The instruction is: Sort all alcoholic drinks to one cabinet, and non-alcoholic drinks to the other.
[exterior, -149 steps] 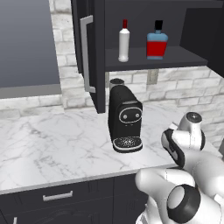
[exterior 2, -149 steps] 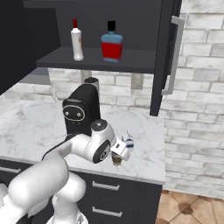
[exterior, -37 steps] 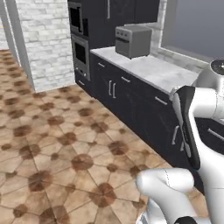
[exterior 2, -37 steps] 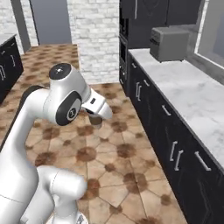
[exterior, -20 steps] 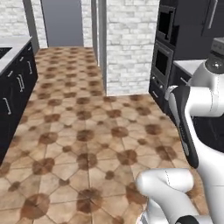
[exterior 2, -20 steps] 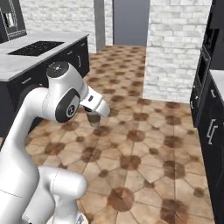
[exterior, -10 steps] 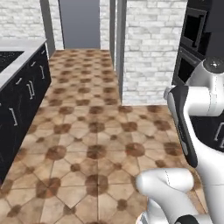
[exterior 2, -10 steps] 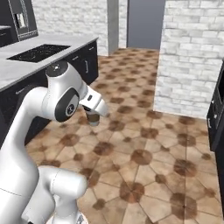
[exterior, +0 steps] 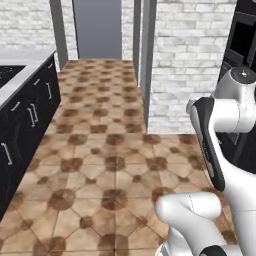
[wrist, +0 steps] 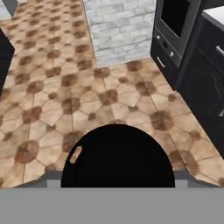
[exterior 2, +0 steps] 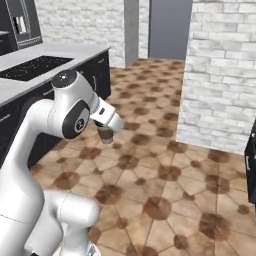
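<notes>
Cup (wrist: 117,155), brown paper coffee one with black lid, clamped in end effector (exterior 2: 106,135), lid close under the hand camera. Arm folded near its body above brown tiled floor (exterior: 100,165); white brick pillar (exterior 2: 220,75) beside.

The floor (exterior: 105,150) is laid with brown octagonal tiles and small darker squares at their corners, running back toward 12 o'clock into a grey doorway (exterior: 97,27). A whitewashed brick pillar (exterior: 187,65) stands at about 1 o'clock in the left base view, and a brick back wall (exterior 2: 75,20) spans the far end. At 9 o'clock runs a pale counter (exterior 2: 35,70) with a black cooktop (exterior 2: 30,67) set in it, above black cabinet fronts (exterior: 22,125) with slim silver handles. In the hand view a black built-in oven (wrist: 177,26) sits at 2 o'clock, beside the brick. Lighting is even and soft.
</notes>
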